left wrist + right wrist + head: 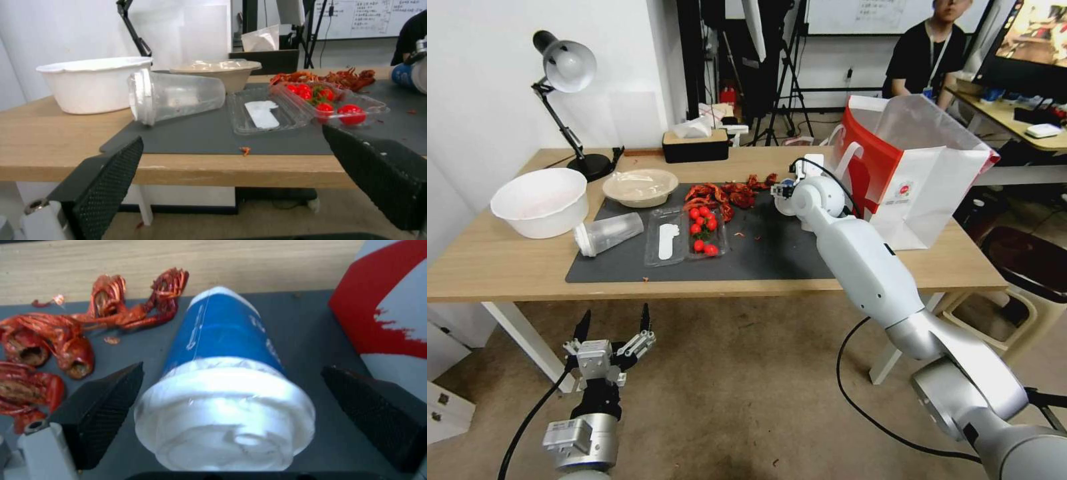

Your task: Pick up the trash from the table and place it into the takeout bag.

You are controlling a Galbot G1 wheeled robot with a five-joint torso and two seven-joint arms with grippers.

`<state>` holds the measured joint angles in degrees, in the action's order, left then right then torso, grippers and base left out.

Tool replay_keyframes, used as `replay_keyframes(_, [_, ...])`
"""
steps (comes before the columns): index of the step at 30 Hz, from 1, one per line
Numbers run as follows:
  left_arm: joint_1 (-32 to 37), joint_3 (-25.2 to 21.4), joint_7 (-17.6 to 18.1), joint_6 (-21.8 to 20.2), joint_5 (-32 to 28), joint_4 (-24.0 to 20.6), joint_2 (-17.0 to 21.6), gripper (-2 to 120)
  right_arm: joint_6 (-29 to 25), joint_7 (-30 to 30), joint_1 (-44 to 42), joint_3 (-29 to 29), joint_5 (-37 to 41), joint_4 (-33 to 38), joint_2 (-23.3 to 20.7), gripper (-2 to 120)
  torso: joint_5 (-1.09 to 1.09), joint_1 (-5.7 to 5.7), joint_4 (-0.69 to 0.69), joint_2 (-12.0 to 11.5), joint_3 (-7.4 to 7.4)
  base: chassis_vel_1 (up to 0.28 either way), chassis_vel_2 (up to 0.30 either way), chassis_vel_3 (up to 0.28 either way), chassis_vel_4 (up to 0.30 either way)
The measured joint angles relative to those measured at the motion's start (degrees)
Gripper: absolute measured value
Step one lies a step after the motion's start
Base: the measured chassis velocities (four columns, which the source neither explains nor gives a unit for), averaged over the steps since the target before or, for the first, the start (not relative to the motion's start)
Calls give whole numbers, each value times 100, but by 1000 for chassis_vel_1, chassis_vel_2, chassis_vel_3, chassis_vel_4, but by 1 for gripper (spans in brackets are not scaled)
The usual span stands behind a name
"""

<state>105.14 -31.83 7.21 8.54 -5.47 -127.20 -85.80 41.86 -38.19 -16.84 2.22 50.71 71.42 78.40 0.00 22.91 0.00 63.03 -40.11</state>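
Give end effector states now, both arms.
Left end effector: open, empty, in front of the table edge.
Right end effector: open around the blue-and-white lidded cup.

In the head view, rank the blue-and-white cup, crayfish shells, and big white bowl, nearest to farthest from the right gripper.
1. Blue-and-white cup, lying between the open fingers of the right gripper.
2. Crayfish shells, just beyond on the mat.
3. White bowl, far left end.

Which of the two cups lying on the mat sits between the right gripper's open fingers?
The blue-and-white lidded cup, lying beside the takeout bag, with the right gripper open around its lid. The clear plastic cup lies far off, near the white bowl.
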Motion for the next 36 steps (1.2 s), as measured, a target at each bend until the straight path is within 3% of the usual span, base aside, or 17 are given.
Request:
replay_keyframes(25, [-50,-5,0,1,-13,3,36,100,-6,108,-153,-34,-67,-9,-17,99,0,1,0,0,0,0,0,0,0])
replay_keyframes(32, [-50,15,3,18,-13,-18,40,100,-40,144,-179,-39,-45,87,-86,74,0,0,0,0,0,0,0,0,0])
replay_keyframes(36, [-29,4,27,82,-12,-17,41,100,-77,190,-205,-37,-116,107,-97,65,0,0,0,0,0,0,0,0,0])
